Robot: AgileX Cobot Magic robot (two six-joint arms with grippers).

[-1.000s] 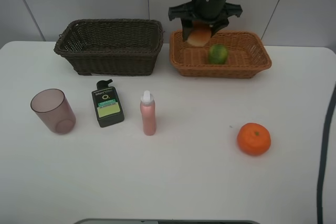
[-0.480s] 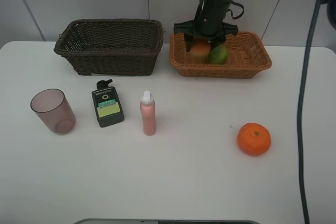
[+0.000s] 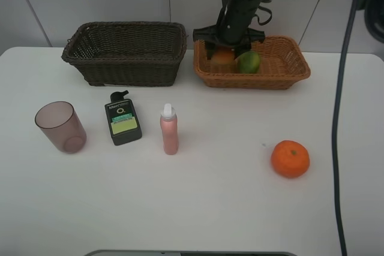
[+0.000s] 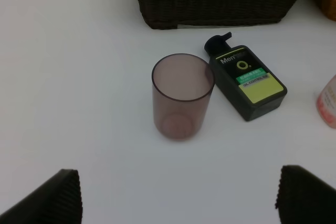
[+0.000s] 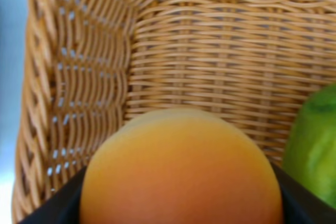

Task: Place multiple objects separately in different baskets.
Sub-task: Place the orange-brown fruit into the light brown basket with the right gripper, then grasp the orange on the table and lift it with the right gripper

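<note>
Exterior high view: the right tool [image 3: 223, 51] stands low in the left end of the light tan wicker basket [image 3: 270, 80], pinching the red-orange peach [image 3: 222, 59], with the green fruit [image 3: 250, 62] just right of the peach. The left tool [image 4: 181, 195] is spread wide over the table [image 4: 79, 77], near the mauve cup [image 4: 182, 98].

Over the last second the right gripper [image 3: 225, 49] came down from above the rim of the light basket [image 3: 282, 80]. It lowered the peach-like fruit [image 3: 222, 60] inside, just beside the green fruit [image 3: 249, 62]. The fruit possibly reached the basket floor, though contact was hard to tell.
</note>
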